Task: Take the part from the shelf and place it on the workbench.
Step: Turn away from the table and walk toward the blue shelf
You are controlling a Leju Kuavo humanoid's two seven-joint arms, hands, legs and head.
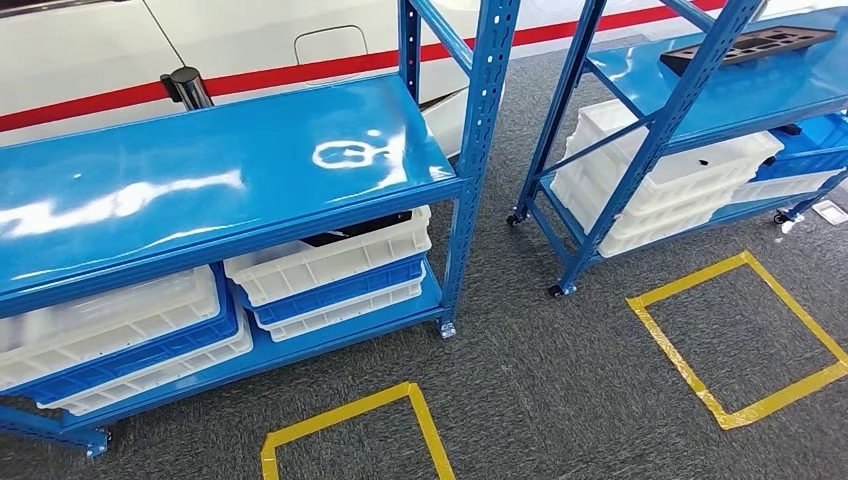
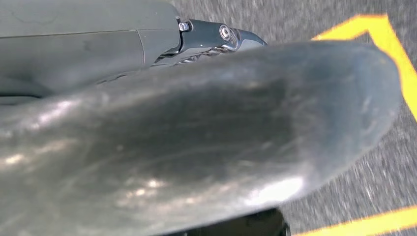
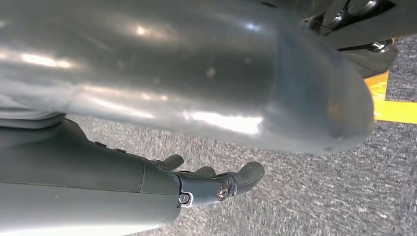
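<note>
A flat black part (image 1: 745, 45) with cut-outs lies on the top board of the right blue shelf (image 1: 760, 95), far right of the head view. My left hand (image 2: 216, 37) hangs over the grey carpet; its big grey thumb (image 2: 196, 142) sits close to the lens, its dark fingers reach straight out, and it holds nothing. My right hand (image 3: 211, 179) also hangs above the carpet, fingers slightly curved and apart around nothing, under its thumb (image 3: 196, 73).
A left blue shelf (image 1: 220, 170) has a bare glossy top and stacked white and blue bins (image 1: 330, 270) below. More white bins (image 1: 670, 180) fill the right shelf. Yellow tape squares (image 1: 740, 340) mark the carpet. A white vehicle body stands behind, beyond a red barrier belt.
</note>
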